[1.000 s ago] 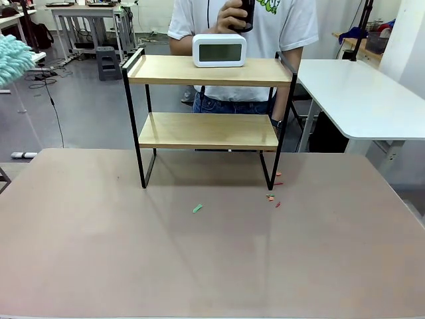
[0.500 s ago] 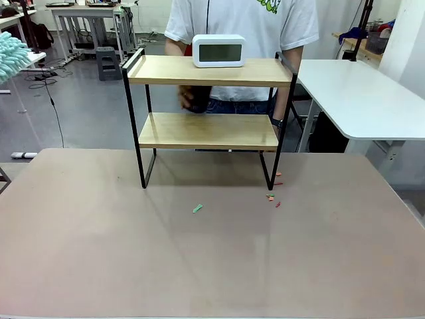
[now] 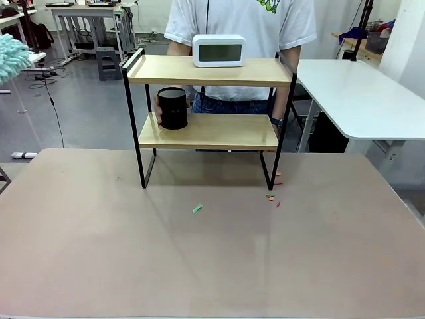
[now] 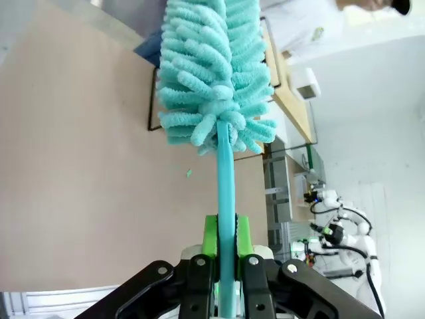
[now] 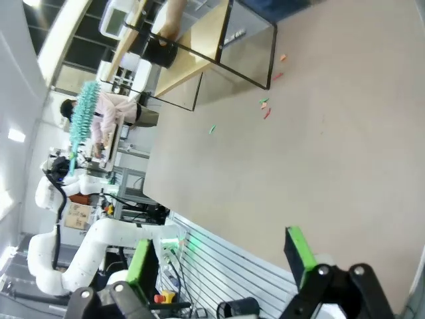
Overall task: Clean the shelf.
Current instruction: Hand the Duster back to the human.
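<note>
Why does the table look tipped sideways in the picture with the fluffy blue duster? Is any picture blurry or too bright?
Left wrist view: the camera rolls with the wrist, so the table and shelf stand sideways; the duster is sharp, and the upper right corner looks washed-out bright. Right wrist view: tilted too, but sharp. Front view: level, sharp, a soft sheen on the table.

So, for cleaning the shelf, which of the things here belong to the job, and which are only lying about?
For the job:
shelf
teal duster, clamped in the left gripper
white clock on the top board
black container on the lower board

Lying about:
coloured scraps on the brown table
white side table at the right
</note>
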Controlling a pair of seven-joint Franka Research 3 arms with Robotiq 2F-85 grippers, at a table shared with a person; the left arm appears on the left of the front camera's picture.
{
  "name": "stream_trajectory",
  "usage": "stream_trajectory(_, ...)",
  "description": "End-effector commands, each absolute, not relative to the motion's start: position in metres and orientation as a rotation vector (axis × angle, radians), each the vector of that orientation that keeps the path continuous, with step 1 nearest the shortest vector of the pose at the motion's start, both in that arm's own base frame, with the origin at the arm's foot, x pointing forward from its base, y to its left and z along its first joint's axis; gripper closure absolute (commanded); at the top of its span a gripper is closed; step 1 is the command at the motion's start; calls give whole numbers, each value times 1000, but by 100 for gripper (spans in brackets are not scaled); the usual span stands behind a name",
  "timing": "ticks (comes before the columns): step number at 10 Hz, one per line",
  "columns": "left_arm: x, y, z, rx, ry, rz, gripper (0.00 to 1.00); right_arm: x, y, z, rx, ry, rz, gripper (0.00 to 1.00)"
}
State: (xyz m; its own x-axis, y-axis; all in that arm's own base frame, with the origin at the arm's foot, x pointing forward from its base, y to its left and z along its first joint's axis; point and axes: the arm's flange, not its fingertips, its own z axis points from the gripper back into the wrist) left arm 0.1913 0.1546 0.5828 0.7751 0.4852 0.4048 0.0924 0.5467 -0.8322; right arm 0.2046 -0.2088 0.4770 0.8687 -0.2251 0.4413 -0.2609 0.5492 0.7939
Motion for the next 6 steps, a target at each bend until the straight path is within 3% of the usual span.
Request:
stream_trajectory(1,190,115,641,-1125,-692,-2,88,214,-192,561,966,-706,196,0)
stream_trajectory(3,181,54,694,-1243,-584,-320,88,240,-128,652,923,-771,398,0)
stream_trajectory(5,166,8,699,-1256,-229,-633,88,261,-69,674,961,-820,443,0)
stream_trajectory(6,167,-16,687,-1152,-61,-718,88,267,-47,668,991,-843,450,0)
